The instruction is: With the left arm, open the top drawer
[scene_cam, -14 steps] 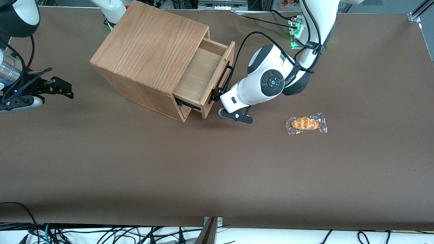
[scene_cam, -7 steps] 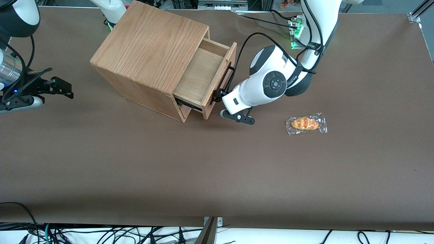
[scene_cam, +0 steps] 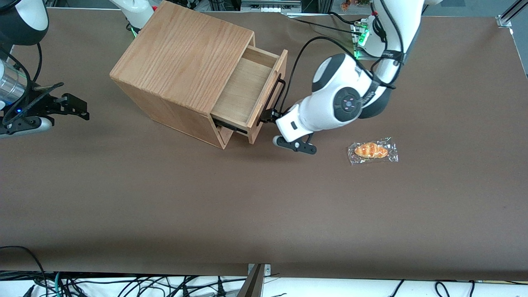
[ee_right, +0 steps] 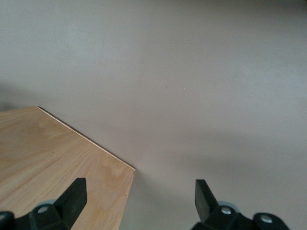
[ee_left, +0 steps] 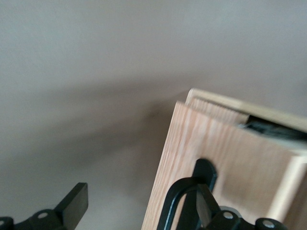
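The light oak top drawer (scene_cam: 252,90) with its pale wood floor stands pulled well out of the square oak wooden box (scene_cam: 181,66), and its long black metal bar handle (scene_cam: 274,98) runs along the drawer front. On a clock face laid over the front view, with twelve farthest from the camera, the box sits at about eleven o'clock on the brown counter (scene_cam: 264,206), with the drawer opening toward three o'clock. The glossy white left arm (scene_cam: 342,99) with dark grey joints reaches down from about one o'clock, and its black two-finger pincer (scene_cam: 277,119) sits at the handle's nearer end. In the wrist view the pincer (ee_left: 144,211) is spread wide, with one finger (ee_left: 204,203) beside the handle's curved end (ee_left: 189,199) and the other finger (ee_left: 72,206) well clear over bare counter. A clear plastic packet holding a golden bread roll (scene_cam: 372,151) lies at about four o'clock from the pincer, apart from it.
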